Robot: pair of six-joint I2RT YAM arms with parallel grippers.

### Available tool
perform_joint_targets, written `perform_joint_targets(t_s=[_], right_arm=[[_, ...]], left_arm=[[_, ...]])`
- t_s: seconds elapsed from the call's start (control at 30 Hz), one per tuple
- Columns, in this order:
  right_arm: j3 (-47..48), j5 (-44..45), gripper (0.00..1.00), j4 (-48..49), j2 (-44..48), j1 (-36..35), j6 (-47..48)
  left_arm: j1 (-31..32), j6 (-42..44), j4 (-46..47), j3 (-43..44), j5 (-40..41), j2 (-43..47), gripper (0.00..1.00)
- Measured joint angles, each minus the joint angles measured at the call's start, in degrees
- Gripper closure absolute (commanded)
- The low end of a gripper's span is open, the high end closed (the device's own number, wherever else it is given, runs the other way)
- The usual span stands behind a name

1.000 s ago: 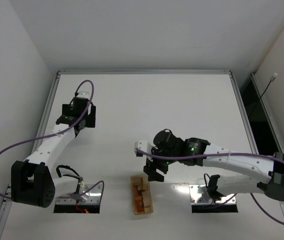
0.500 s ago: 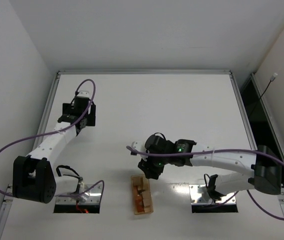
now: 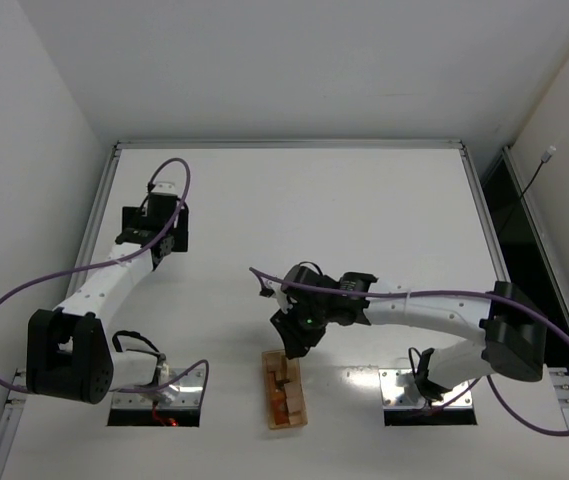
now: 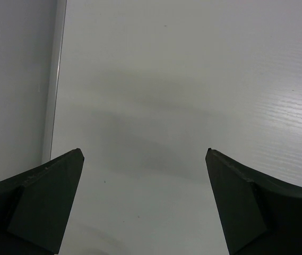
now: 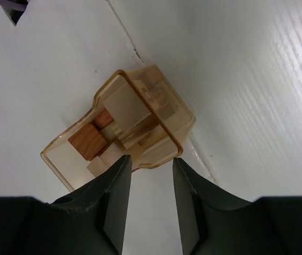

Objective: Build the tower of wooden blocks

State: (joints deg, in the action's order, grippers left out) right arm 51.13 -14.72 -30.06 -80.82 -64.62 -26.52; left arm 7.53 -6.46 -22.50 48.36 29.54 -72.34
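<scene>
- The right gripper [image 5: 149,159] hangs over one end of a translucent amber tray [image 5: 178,118], low in the centre of the overhead view. Its jaws stand a narrow gap apart, with only the white table [image 3: 364,220] showing between them. Nothing is held.
- The wood blocks [image 5: 140,139] lie packed inside that tray. A reddish-brown cube [image 5: 87,142] sits beside a tall pale bar [image 5: 125,103], with tan pieces around them. No tower stands anywhere in view.
- The left gripper [image 4: 144,154] waits at the upper left of the overhead view, jaws spread wide, well apart from the tray.
- To an onlooker, the step in hand looks like the first pick. The fingertips sit right at the tray's rim, so the jaws should be centred over a single block. The pale bar, which stands proud of the rest, looks the likeliest choice. The jaws should not straddle the tray's wall.
- The pieces are crowded together. A straight upward lift should keep the neighbouring blocks and the tray, which looks light, from being dragged along.
</scene>
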Motion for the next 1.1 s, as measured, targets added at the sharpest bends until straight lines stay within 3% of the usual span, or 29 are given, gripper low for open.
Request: perform_joint_targets(t_s=[0.6, 1.1], right_arm=[[-4.1, -0.9, 0.71, -2.5, 0.0, 0.0, -10.3], [-4.1, -3.5, 0.76, -0.3, 0.0, 0.0, -12.8]], left_arm=[[-0.1, 0.3, 1.8, 0.0, 2.6, -1.0, 0.00], [-0.1, 0.4, 3.8, 0.0, 3.6, -4.5, 0.00]])
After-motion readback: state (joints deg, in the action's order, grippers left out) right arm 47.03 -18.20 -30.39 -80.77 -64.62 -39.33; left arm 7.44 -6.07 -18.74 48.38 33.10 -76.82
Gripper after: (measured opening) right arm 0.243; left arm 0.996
